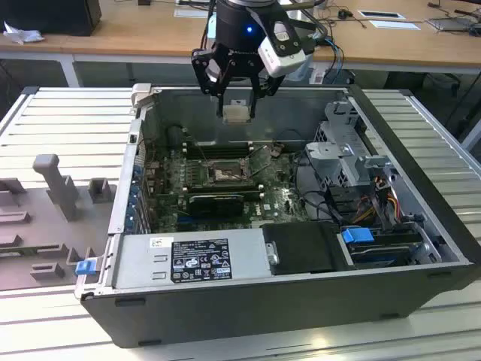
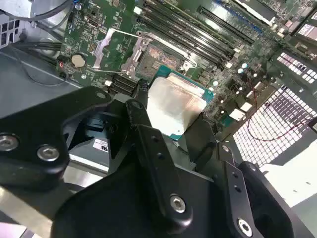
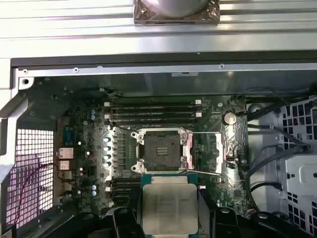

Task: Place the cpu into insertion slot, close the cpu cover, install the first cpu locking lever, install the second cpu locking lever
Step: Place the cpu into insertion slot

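Now jaws clamp cpu (image 1: 236, 113) above case (image 1: 225, 316); ribbed table (image 1: 68, 120), apparently metal.

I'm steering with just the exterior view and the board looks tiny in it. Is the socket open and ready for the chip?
Observer: Yes. In the first wrist view the socket is empty, with nothing seated in it.
Operator: Where is its cover?
Observer: The cover is swung open and sits to one side of the socket, not over it.
Operator: Is the chip held well?
Observer: In the second wrist view the hand pinches the chip by two opposite edges, with its silver top showing.
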